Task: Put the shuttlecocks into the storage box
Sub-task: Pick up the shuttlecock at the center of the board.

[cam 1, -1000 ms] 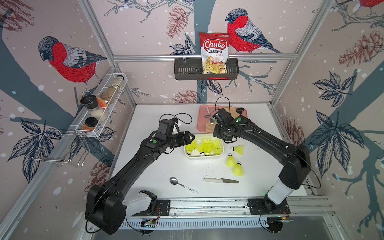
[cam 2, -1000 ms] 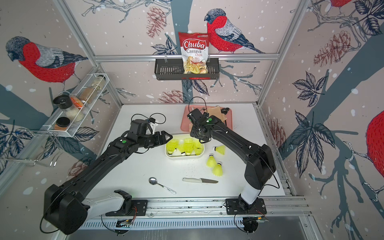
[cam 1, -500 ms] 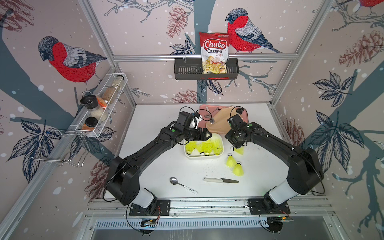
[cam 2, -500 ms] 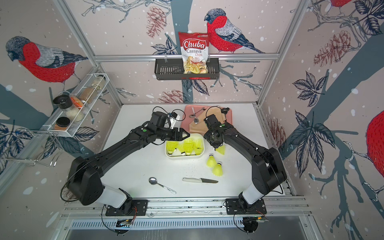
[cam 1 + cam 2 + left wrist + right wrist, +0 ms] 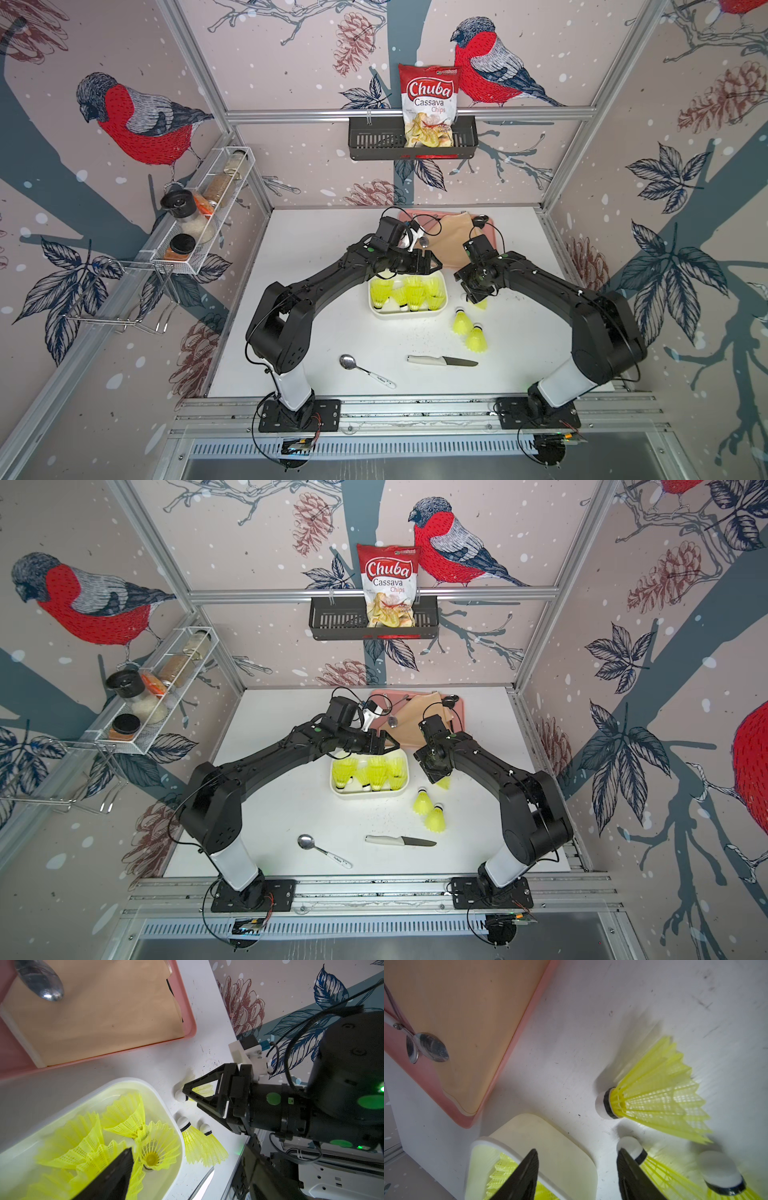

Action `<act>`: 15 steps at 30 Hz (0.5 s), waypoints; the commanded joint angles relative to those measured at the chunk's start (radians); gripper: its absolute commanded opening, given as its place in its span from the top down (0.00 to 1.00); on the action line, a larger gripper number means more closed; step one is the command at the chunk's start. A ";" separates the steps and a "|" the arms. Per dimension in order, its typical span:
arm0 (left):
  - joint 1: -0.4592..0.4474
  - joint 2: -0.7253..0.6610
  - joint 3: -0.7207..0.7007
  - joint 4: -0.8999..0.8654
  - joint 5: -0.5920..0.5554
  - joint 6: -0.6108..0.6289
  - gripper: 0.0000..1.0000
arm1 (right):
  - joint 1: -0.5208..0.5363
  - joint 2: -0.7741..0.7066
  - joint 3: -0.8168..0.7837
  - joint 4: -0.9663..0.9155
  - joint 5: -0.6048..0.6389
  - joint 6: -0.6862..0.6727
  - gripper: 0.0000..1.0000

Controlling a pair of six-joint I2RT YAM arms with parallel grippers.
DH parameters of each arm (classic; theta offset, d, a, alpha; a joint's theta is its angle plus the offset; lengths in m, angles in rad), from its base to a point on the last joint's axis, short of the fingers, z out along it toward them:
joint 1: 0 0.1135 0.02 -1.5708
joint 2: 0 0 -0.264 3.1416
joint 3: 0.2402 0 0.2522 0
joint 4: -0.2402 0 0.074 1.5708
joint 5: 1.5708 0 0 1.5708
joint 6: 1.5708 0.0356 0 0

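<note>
- Bird-and-pinecone wallpaper [image 5: 291,62] closed in the white tabletop [image 5: 316,332], and a Chuba cassava chips bag [image 5: 430,104] stood in a black slotted basket [image 5: 374,143] on the back wall.
- The storage box [image 5: 407,314] sat near the middle of the tabletop, just in front of a pink tray [image 5: 190,1028] that carried a tan sheet [image 5: 104,1012].
- Several shuttlecocks [image 5: 413,293] lay crowded inside that box, their neon skirts overlapping.
- Three more lay outside it on the tabletop, off its right end: a loose pair [image 5: 461,323] side by side, and a single shuttlecock [image 5: 654,1103] on its side a little farther back.
- My left tool [image 5: 430,266] hung over the box's far rim, jaws spread wide with nothing between them.
- My right tool [image 5: 577,1153] was low over the tabletop beside the box's right end, jaws partway apart and empty.
- The single shuttlecock lay close to that tool's fingertips, gripped by neither; in both top views the tool hid most of it.
- Toward the front edge lay a spoon [image 5: 351,364] and a white-handled knife [image 5: 442,361], well apart from the box.
</note>
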 commanded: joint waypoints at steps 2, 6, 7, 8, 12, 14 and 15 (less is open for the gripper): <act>-0.005 0.051 0.061 0.030 0.028 0.028 0.14 | -0.021 0.016 -0.013 0.041 -0.026 0.075 0.39; -0.012 0.103 0.123 0.010 0.033 0.045 0.14 | -0.028 0.033 -0.020 0.060 -0.035 0.126 0.40; -0.013 0.116 0.136 0.007 0.035 0.048 0.14 | -0.027 0.040 -0.020 0.060 -0.037 0.140 0.41; -0.014 0.126 0.147 0.005 0.038 0.051 0.14 | -0.026 0.043 -0.021 0.061 -0.040 0.152 0.42; -0.018 0.172 0.186 -0.004 0.053 0.060 0.14 | -0.023 0.058 -0.034 0.066 -0.045 0.192 0.43; -0.022 0.192 0.201 -0.006 0.059 0.064 0.14 | -0.024 0.061 -0.047 0.074 -0.047 0.211 0.44; -0.024 0.202 0.210 -0.008 0.064 0.066 0.14 | -0.023 0.062 -0.053 0.082 -0.044 0.218 0.44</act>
